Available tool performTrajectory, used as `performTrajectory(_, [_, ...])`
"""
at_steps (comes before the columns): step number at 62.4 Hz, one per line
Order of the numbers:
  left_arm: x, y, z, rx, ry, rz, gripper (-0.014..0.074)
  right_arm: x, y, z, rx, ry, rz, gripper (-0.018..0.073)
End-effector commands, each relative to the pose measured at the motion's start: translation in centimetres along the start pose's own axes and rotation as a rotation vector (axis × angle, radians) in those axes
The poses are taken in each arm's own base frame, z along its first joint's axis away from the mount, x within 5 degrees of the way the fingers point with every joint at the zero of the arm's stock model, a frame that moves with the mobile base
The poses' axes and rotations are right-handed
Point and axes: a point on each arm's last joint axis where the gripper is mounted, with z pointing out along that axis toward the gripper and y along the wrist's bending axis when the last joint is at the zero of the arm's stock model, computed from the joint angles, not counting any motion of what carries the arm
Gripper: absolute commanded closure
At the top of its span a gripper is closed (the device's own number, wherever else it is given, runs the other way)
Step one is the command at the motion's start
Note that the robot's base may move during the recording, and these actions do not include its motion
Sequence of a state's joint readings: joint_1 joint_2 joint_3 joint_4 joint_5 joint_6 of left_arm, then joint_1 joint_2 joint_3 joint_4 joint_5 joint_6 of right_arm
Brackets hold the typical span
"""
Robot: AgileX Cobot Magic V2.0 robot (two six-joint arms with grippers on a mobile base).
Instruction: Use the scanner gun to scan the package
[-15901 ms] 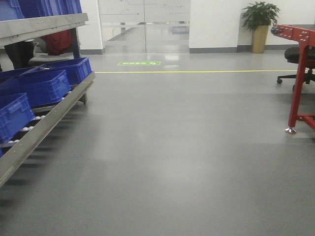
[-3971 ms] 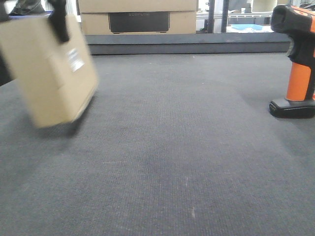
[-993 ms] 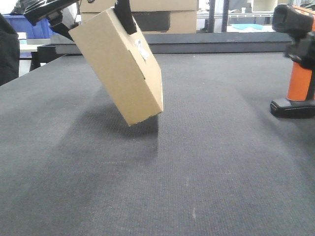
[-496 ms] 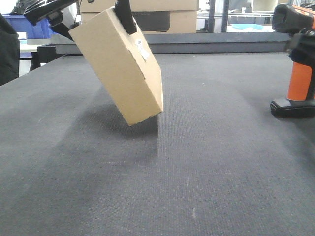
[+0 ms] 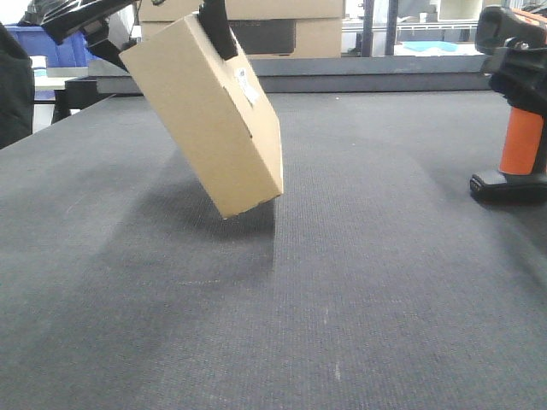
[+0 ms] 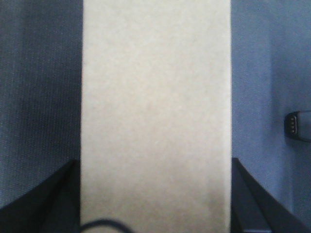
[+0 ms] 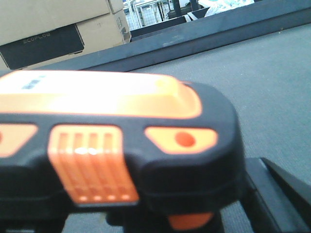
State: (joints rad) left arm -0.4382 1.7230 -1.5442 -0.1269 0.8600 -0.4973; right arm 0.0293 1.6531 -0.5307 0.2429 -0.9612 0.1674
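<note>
Exterior front-facing: saw mostly the dark grey matted table (image 5: 359,282), running out of frame at the near edges. Behind its far edge, made out a larger cardboard box (image 5: 316,34) with a dark panel, top cropped and left part hidden behind the package.

Found the package (image 5: 205,120) held tilted at left-centre, lower corner down toward the table above its own shadow; could not tell whether touching or just clear. Noted the left gripper (image 5: 167,43) clamped on its upper end, one black finger (image 5: 218,26) over the labelled face, the other mostly lost at the top-left edge. From the left wrist-mounted view, saw only a blank tan face of the package (image 6: 155,111), with dark fingers (image 6: 53,204) at either side low down.

Found the scanner gun (image 5: 520,111) standing at far right, well apart from the package, base flat on the table, head partly cropped and merged with the black of the right gripper (image 5: 517,73). Could not tell whether that pincer gripped the head or merely bracketed it. From the right wrist-mounted view, got a blurred black-and-orange head (image 7: 116,145), one dark finger (image 7: 284,191) at lower right, the other hidden.

Read nothing on the small white label (image 5: 246,85): too small. Spotted a small dark part (image 6: 297,125) with pale dots, cropped at the right edge, not identifiable.
</note>
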Motion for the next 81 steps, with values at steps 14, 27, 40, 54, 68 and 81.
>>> performTrajectory(14, [-0.1, -0.3, -0.6, 0.016, -0.025, 0.001, 0.0707, 0.3, 0.1, 0.5, -0.001, -0.001, -0.005, 0.0041])
performTrajectory(27, [-0.1, -0.3, -0.6, 0.017, -0.022, 0.000, 0.0707, 0.6, 0.0, 0.7, 0.003, 0.012, -0.008, 0.0399])
performTrajectory(40, [-0.1, -0.3, -0.6, 0.018, -0.022, -0.001, 0.0707, 0.4, 0.1, 0.6, -0.006, -0.014, -0.010, 0.0727])
performTrajectory(54, [0.0, -0.4, -0.6, 0.034, -0.010, -0.018, 0.0707, -1.2, 0.9, 0.1, -0.065, -0.084, -0.204, 0.0721])
performTrajectory(68, [0.1, -0.6, -0.6, 0.048, -0.001, -0.032, 0.0707, -2.8, 1.3, -0.5, -0.057, -0.130, -0.521, 0.0721])
performTrajectory(81, [0.2, -0.5, -0.6, 0.044, 0.006, -0.032, 0.0707, -2.9, 1.3, -0.6, -0.052, -0.135, -0.606, 0.0721])
